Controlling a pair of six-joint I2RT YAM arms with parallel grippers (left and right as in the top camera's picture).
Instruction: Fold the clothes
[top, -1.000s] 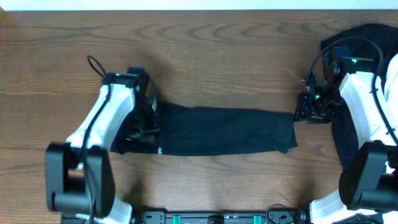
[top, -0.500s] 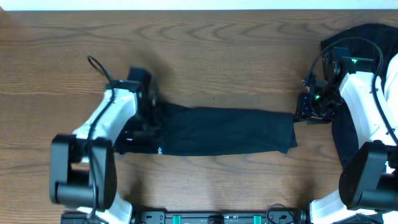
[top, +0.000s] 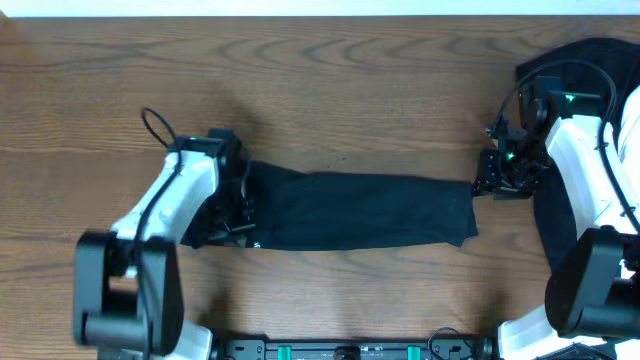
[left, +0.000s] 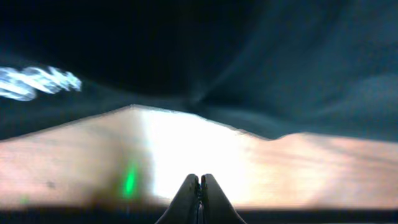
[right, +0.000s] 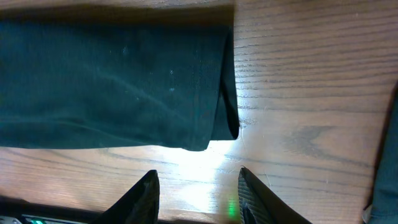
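Observation:
The clothes (top: 360, 212) are a black garment lying as a long flat strip across the table's middle, with tiny white lettering (top: 257, 241) at its left front edge. My left gripper (top: 240, 220) is over the strip's left end. In the left wrist view its fingers (left: 200, 182) are shut, with bare wood under them and the fabric (left: 261, 56) just beyond. My right gripper (top: 490, 186) is at the strip's right end. It is open and empty (right: 198, 179), low over the wood just short of the folded edge (right: 124, 81).
More black fabric (top: 590, 55) lies at the far right of the table, partly under my right arm. A sliver of it shows in the right wrist view (right: 388, 162). The wooden table (top: 350, 90) extends behind the strip.
My left arm has shifted slightly over the garment's left end, first away and then back toward the front. The garment and my right arm have not visibly moved.

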